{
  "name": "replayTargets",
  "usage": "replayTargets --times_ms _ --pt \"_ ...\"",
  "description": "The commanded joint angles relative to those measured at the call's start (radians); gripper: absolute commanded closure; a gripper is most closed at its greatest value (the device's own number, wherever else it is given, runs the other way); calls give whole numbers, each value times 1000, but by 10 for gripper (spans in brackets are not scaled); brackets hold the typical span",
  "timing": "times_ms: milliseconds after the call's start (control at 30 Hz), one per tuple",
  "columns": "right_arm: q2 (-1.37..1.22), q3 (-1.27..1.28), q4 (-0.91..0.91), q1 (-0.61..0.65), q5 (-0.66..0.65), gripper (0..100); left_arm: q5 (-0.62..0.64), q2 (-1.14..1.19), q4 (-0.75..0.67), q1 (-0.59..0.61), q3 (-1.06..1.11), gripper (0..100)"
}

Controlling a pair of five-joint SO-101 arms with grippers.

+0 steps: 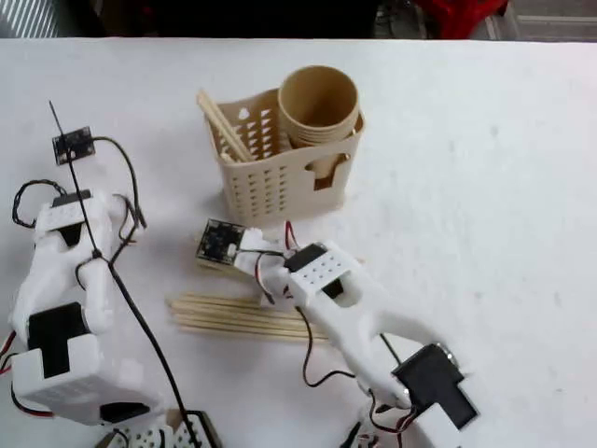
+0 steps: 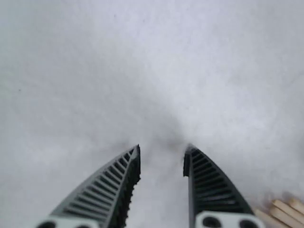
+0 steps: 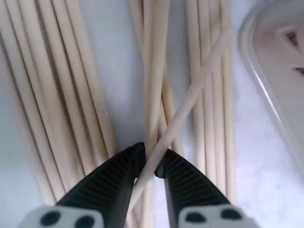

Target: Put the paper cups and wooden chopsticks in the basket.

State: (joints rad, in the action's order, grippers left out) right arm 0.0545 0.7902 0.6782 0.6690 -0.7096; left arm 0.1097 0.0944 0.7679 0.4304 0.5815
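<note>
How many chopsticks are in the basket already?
2 chopsticks that I can make out: both lean side by side in the basket, at the end away from the paper cups, tips above the rim. Others may be hidden inside.

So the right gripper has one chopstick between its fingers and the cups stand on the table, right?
No: the high view shows the cups in the basket, not on the table. The right gripper does have one chopstick between its fingers.
</note>
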Motion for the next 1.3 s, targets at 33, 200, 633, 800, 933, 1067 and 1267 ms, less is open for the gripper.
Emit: replayTargets --times_ms 33,200,633,800,933,1067,1267 --pt "19 -14 22 -12 -11 848 8 -2 -15 -13 -9 831" --pt "21 -17 33 -12 -11 858 8 -2 -15 -13 -9 831" --pt "145 -14 116 -5 -5 982 8 -2 -18 -13 -9 831" --pt "197 -12 147 -4 -3 982 8 -2 -18 -13 -9 831" --pt "182 -17 137 21 -11 973 8 -2 -18 -13 -9 831" --pt "130 -15 111 97 -11 865 8 -2 -18 -13 -9 831" --pt "108 -14 119 93 -9 830 8 -2 -18 -13 -9 831"
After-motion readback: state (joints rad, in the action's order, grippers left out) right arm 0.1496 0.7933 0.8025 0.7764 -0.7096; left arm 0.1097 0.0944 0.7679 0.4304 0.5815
